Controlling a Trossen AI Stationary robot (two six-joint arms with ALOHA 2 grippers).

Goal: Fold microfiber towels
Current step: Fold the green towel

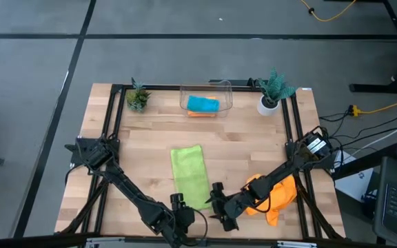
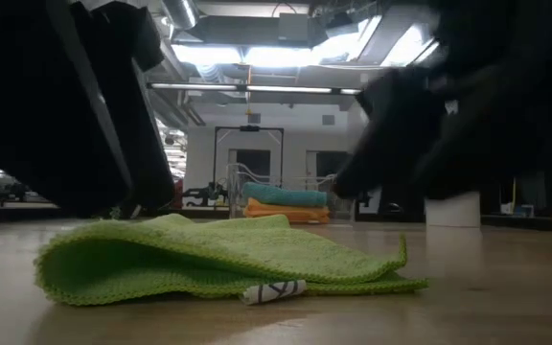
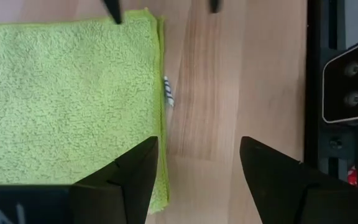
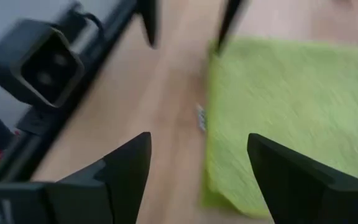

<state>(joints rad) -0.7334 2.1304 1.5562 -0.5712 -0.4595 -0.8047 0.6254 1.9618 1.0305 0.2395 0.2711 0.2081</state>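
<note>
The lime green towel [image 1: 190,176] lies folded lengthwise, long axis running away from the near table edge, where the left gripper [image 1: 178,204] and right gripper [image 1: 219,200] flank its near end, both open, apparently empty.

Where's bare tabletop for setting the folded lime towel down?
Bare wood lies left of the lime green microfiber towel, and between it and the clear plastic bin. The near edge is crowded: both end effectors, left and right, plus the crumpled orange towel.

No text can be read; the small white tag [image 3: 168,92] on the lime green towel [image 3: 67,99] is illegible.
</note>
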